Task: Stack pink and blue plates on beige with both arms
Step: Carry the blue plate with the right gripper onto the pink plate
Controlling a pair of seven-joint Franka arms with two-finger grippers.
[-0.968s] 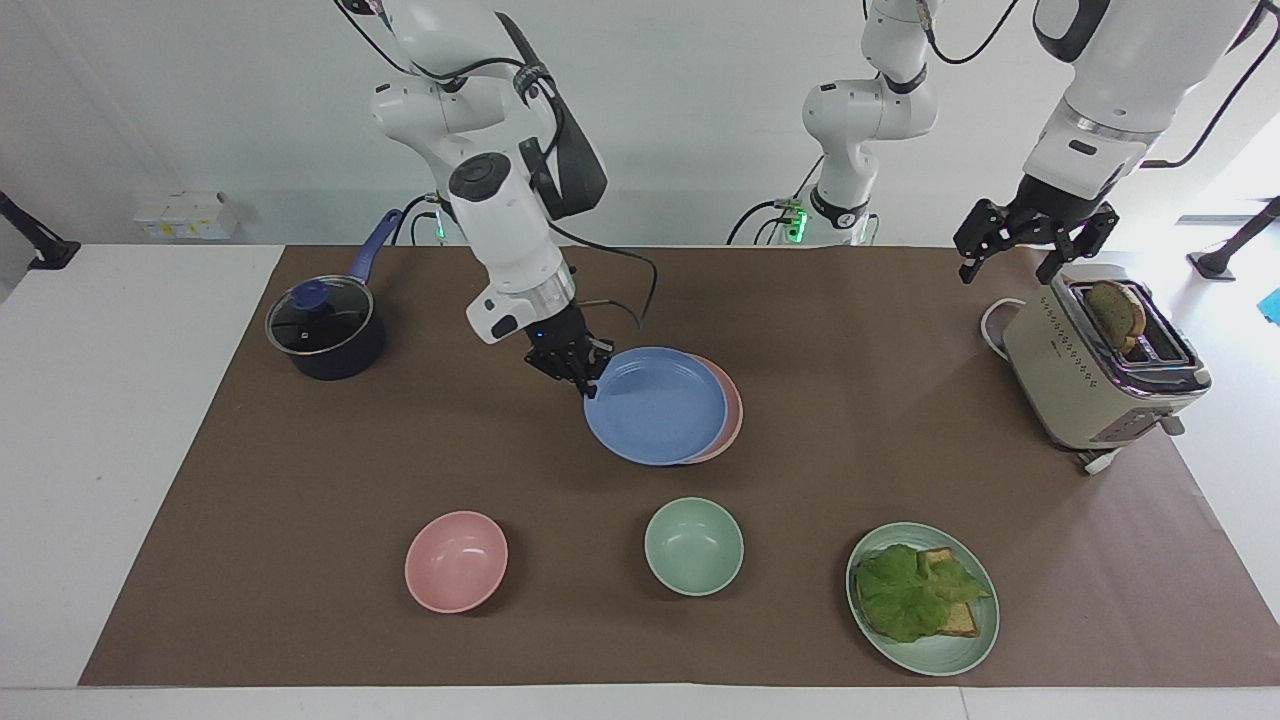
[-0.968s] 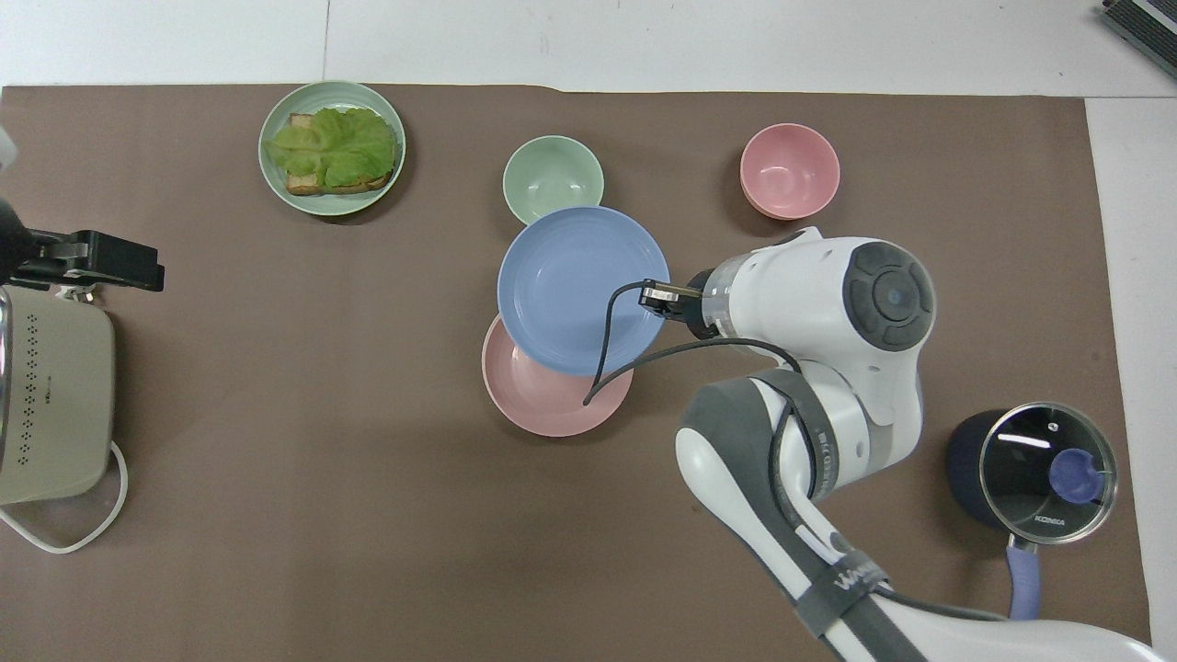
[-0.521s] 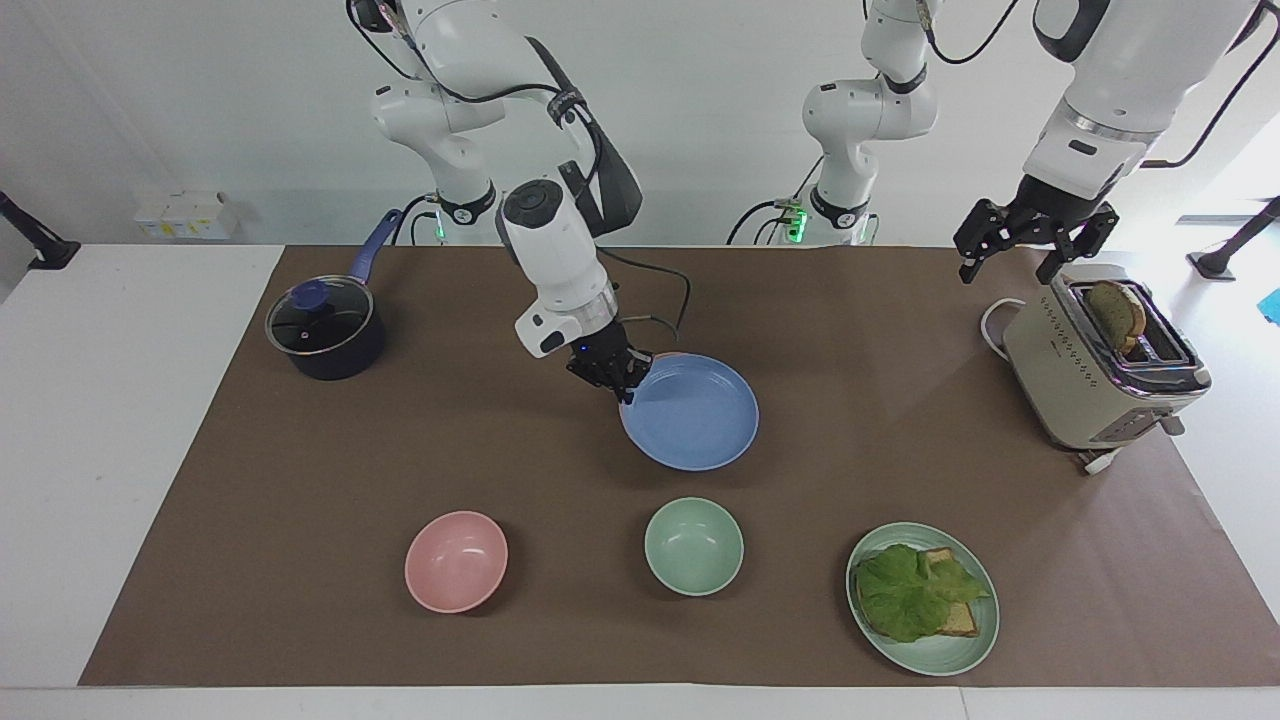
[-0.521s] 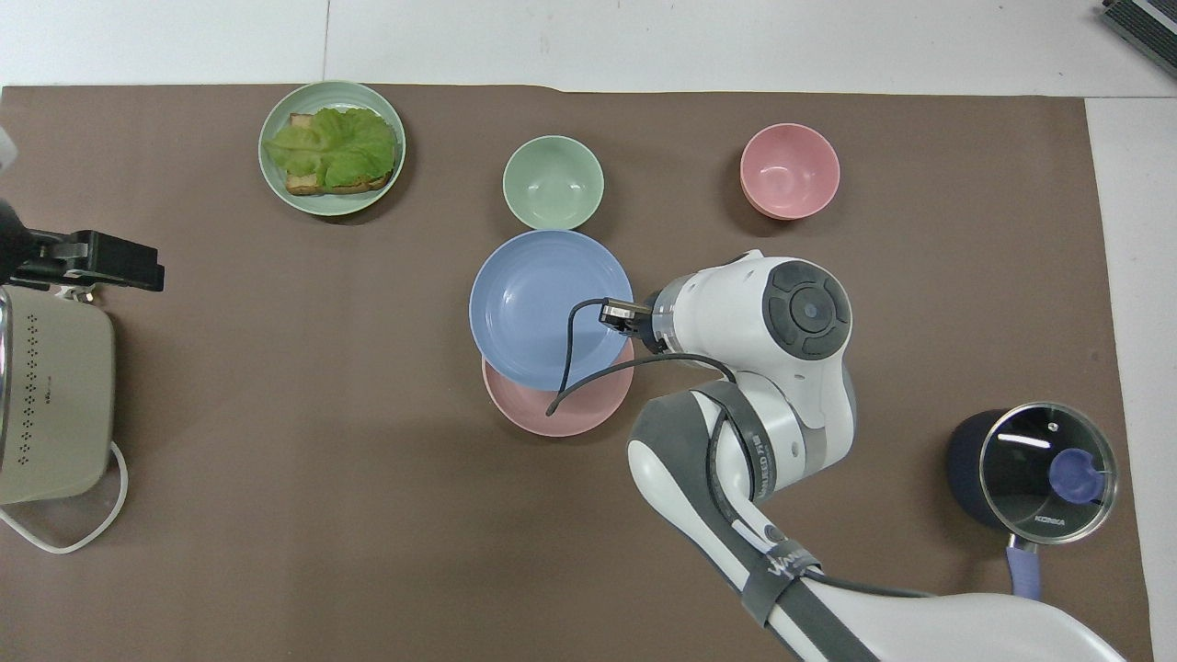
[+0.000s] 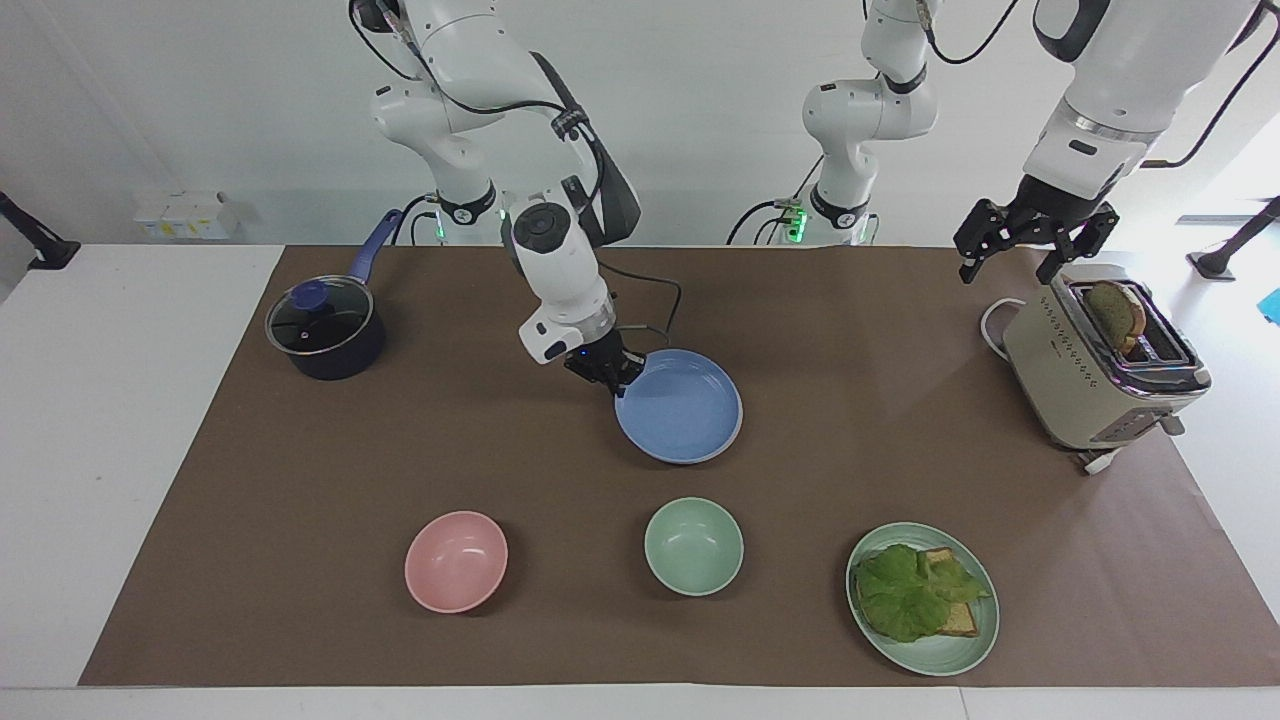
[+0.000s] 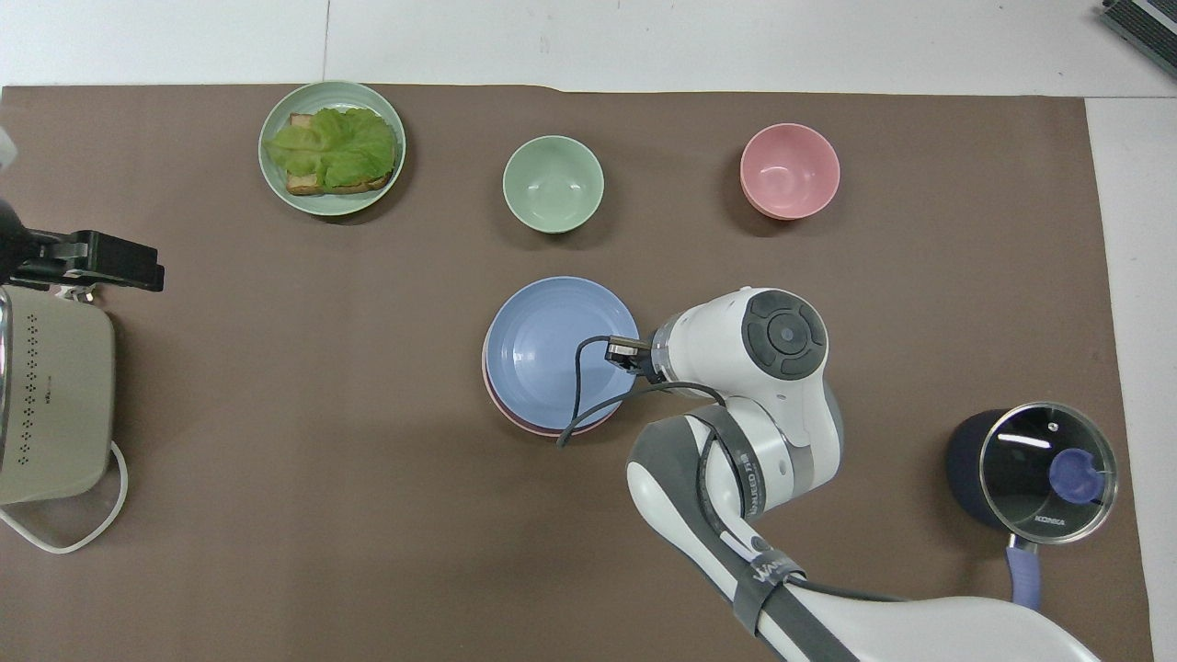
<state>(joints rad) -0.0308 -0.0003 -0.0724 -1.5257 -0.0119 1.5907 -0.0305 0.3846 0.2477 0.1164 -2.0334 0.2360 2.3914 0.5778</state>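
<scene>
Facing view: you see the right claw (image 5: 612,376) clamped on the rim of the blue plate (image 5: 680,408), at the edge nearest the right arm's end of the desk (image 5: 300,470). The blue plate sits low over the stack at mid-desk, almost covering what lies under it. No beige plate can be made out from here. To finish this step well, lower until the rim rests evenly all round, confirm the blue plate is concentric with the one below, then release and lift straight up so the plate is not dragged sideways. The right forearm slopes steeply down toward the plate, wrist tilted, cable looping alongside. The left claw (image 5: 1030,240) hangs over the toaster (image 5: 1100,360), fingers apart, holding nothing; that arm waits.

Overhead view: you see the blue plate (image 6: 561,351) with a thin crescent of the pink plate (image 6: 515,421) showing at its edge nearer to the robots, so the two are slightly off centre. Correct this offset before release if it matters. The right arm comes in from the bottom, elbow bent, its wrist at the plate's rim. The left claw (image 6: 92,260) shows at the picture's edge, over the toaster (image 6: 55,405).
</scene>
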